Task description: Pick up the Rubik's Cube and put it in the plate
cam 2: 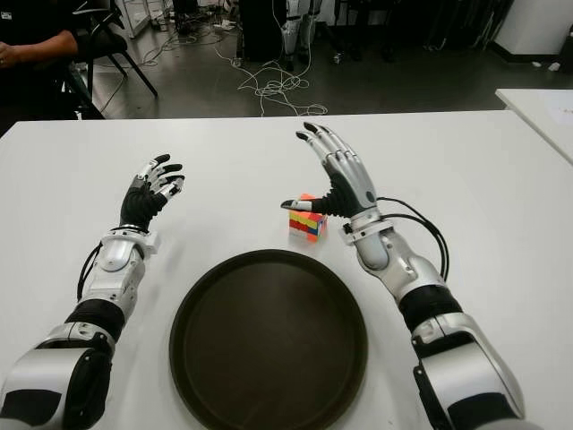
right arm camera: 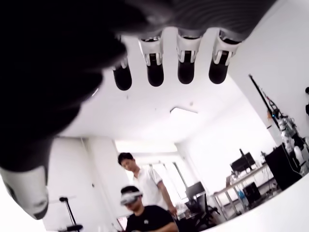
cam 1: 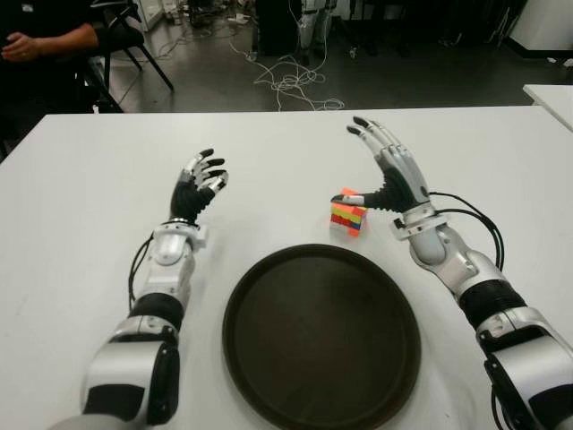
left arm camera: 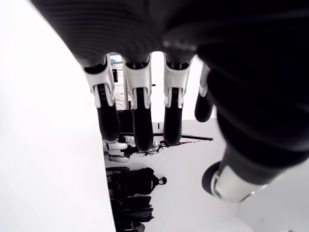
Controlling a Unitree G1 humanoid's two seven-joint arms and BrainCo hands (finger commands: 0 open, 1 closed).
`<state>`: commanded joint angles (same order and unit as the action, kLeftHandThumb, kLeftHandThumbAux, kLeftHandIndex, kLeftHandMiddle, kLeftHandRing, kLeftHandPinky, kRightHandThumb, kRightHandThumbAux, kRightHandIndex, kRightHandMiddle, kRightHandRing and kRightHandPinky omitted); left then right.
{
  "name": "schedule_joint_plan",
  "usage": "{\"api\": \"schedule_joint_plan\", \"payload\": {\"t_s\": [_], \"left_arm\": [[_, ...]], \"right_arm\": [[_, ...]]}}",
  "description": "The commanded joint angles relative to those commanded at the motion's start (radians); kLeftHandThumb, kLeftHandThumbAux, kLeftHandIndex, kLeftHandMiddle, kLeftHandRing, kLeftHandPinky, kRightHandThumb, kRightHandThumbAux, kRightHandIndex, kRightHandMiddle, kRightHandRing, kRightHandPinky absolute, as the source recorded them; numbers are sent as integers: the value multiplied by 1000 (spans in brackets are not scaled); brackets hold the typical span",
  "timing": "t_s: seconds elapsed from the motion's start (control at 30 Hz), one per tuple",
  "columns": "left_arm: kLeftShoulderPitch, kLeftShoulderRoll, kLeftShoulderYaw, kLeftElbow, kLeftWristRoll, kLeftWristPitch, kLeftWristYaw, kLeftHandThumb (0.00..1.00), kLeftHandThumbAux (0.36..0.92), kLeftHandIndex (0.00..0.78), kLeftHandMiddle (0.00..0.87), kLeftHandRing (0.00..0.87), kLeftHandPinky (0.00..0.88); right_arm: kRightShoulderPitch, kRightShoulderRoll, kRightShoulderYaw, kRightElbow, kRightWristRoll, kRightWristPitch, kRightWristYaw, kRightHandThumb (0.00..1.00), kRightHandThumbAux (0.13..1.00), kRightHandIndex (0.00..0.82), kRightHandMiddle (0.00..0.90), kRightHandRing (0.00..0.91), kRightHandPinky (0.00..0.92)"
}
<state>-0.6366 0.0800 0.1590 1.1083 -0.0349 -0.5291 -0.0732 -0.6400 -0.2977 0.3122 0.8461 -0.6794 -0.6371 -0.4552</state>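
The Rubik's Cube stands on the white table, just beyond the far rim of the dark round plate. My right hand is raised right beside the cube, on its right. Its palm faces the cube and the fingers are spread and point up. The thumb tip reaches over the cube's top edge; I cannot tell if it touches. My left hand is held up to the left of the plate's far side, with its fingers relaxed and holding nothing. The plate has nothing in it.
A seated person and a chair are beyond the table's far left corner. Cables lie on the floor behind the table. A second white table shows at the far right. Two people appear in the right wrist view.
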Motion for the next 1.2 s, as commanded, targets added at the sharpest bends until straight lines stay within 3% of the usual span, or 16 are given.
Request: {"api": "schedule_joint_plan", "payload": {"t_s": [0.23,0.53,1.2], "left_arm": [[-4,4,2,10,0,5,-2,316,717,158,248,257,274],[-2,5,-2,10,6,6,5,310,725,164,260,266,276],[3,3,-2,18,1,-19,-13,310,700,172,272,276,297]], "right_arm": [[-2,-25,40,-31,-18,67,96,0,593,0,0,0,0],[10,-50,66,-86,-9,116,209,0,631,0,0,0,0],[7,-57,67,-96,-1,232,288,0,677,0,0,0,0]]}}
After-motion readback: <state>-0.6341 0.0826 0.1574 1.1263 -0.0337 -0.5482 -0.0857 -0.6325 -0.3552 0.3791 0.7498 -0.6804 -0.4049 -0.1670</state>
